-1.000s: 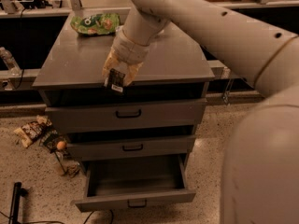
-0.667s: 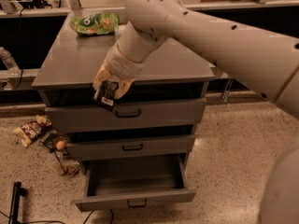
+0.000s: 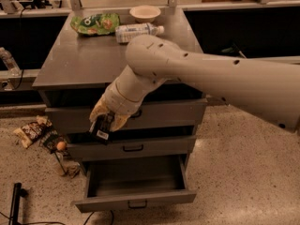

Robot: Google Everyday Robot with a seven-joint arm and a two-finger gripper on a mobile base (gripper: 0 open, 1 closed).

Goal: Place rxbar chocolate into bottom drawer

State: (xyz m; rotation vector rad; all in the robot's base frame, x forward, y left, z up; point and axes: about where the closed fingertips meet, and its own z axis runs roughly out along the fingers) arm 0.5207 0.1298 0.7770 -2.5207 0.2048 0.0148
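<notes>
My gripper [image 3: 104,124] hangs in front of the cabinet at the height of the top and middle drawers, left of centre. It is shut on the rxbar chocolate [image 3: 100,131], a small black-wrapped bar with a pale label patch pointing down. The bottom drawer [image 3: 136,198] is pulled open below it, a deep grey box with a small dark handle, and looks empty inside. The bar is well above the drawer's opening.
A green snack bag [image 3: 95,23], a white-labelled bottle [image 3: 137,32] lying on its side and a pale bowl [image 3: 145,13] sit at the back of the cabinet top [image 3: 79,64]. Snack wrappers and small items [image 3: 40,135] litter the floor left of the cabinet.
My arm has swung down and left, carrying the bar from the cabinet top's front edge to in front of the top and middle drawers. The view has not shifted.
</notes>
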